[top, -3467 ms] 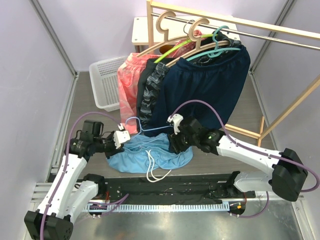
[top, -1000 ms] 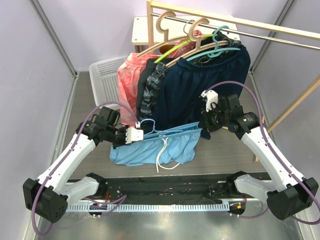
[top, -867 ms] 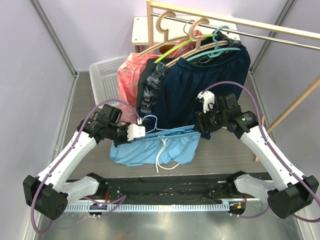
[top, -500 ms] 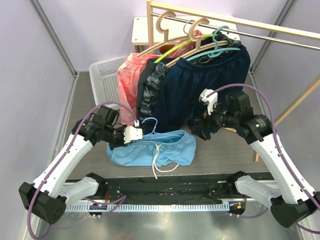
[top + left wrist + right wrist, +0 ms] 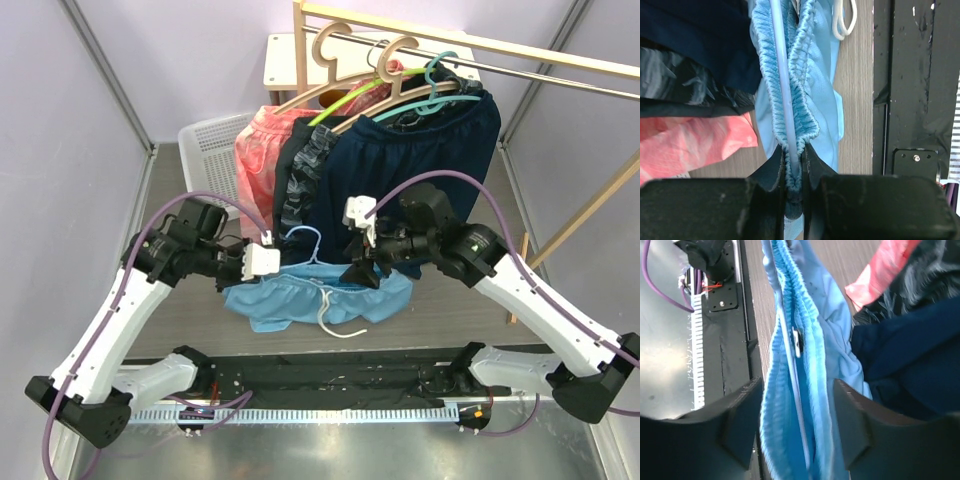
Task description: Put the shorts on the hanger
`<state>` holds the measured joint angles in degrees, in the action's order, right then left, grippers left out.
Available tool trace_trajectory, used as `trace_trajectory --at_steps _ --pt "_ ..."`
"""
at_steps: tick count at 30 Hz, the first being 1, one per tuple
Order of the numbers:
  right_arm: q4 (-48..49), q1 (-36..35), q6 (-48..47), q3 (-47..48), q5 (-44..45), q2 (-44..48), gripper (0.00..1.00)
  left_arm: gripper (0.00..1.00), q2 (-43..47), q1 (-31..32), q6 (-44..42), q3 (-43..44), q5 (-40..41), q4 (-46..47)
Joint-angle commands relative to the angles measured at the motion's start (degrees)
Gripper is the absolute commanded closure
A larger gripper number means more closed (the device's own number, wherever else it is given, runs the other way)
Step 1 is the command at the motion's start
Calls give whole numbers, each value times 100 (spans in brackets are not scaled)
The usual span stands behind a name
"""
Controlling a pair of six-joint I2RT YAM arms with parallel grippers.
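Two grippers meet one hanger (image 5: 782, 75) and one pair of shorts (image 5: 815, 90): our left gripper (image 5: 794, 162) pinches wire and waistband together, our right gripper (image 5: 796, 387) gapes wide astride the waistband. Both arms bend inward, the shorts slung between them at 6 o'clock from the navy shorts (image 5: 420, 170).

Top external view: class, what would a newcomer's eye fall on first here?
The sky-blue shorts are held up at the centre, a pale wire hanger running inside the waistband. The left gripper pinches wire and waistband at one end; the right gripper straddles the other, open. Behind, large navy shorts and coral-pink shorts crowd a rack.
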<state>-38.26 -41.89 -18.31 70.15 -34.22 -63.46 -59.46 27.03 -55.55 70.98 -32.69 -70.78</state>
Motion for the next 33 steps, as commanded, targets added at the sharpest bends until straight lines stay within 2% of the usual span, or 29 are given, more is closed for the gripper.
trace_trajectory --at_steps 1,4,7,8,9,10,13,14,16,18,19,23,33 --pt "302 -336 -50 516 151 -192 42 100 154 101 35 451 -475 56" --pt "240 -478 28 718 249 -412 48 100 145 215 184 627 -484 135" --pt "144 -601 308 921 205 -562 64 100 101 329 413 802 -467 153" --pt "83 -636 354 1069 188 -614 82 100 84 364 492 821 -467 179" --pt "21 -645 397 1149 205 -623 93 100 101 382 684 847 -441 275" --pt "-145 -636 494 1307 283 -615 99 100 110 417 738 839 -405 310" --pt "-708 -566 556 1554 688 -405 99 83 250 435 1133 821 -370 600" --pt "-840 -418 582 1563 741 -195 99 57 347 435 1256 804 -353 697" --pt "-1191 -285 556 1476 776 78 99 33 426 444 1564 742 -300 987" --pt "-1551 -92 504 1370 864 518 99 25 444 435 1888 811 -238 1084" --pt "-1666 -4 486 1335 908 684 99 16 436 435 1994 847 -177 1154" --pt "-2053 532 582 1159 961 1414 99 5 391 435 2223 1075 -63 1172" --pt "-3134 1736 933 1475 1496 2767 99 2 295 435 2294 1190 -115 1436"
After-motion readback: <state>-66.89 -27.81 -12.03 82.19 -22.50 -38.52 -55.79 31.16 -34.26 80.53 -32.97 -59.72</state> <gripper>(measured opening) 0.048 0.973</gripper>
